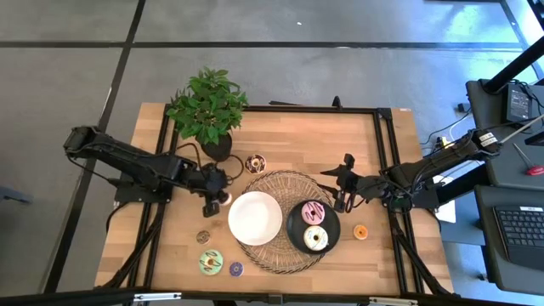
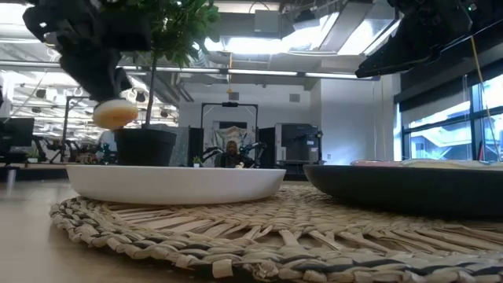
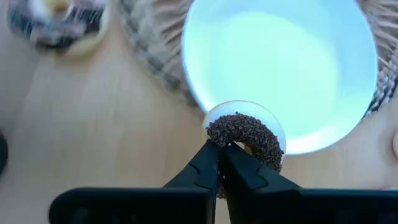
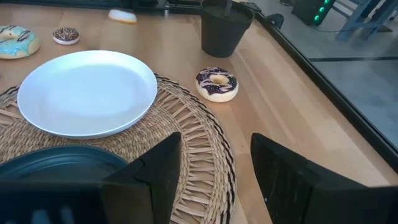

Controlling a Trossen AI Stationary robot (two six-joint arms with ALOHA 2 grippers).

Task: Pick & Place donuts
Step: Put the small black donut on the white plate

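My left gripper [image 1: 218,195] is shut on a small cream donut with brown crumb topping [image 3: 244,138] and hovers at the left rim of the white plate [image 1: 255,218]. In the low view that donut [image 2: 115,114] hangs clear above the table. My right gripper [image 1: 342,189] is open over the woven mat's right edge, beside the black plate [image 1: 297,228], which holds a pink donut [image 1: 313,212] and a cream donut [image 1: 315,239]. A chocolate sprinkled donut [image 1: 255,163], a tiny orange [image 1: 360,231], a brown [image 1: 203,237], a green [image 1: 211,262] and a purple donut [image 1: 235,269] lie flat on the table. My left gripper pinches the crumb-topped donut's ring [image 3: 219,138] between its two fingers, on the side nearest the wrist. The fingers [image 3: 208,167] come from the table's left side, slanting down. The donut is lifted clear, over the white plate's rim [image 3: 298,140].
A potted plant [image 1: 208,109] stands at the far left of the table, close behind the left arm. Both plates sit on a round woven mat [image 1: 285,183]. A black frame rail [image 1: 376,136] runs along the table's right and far sides. Bare wood lies at the near right.
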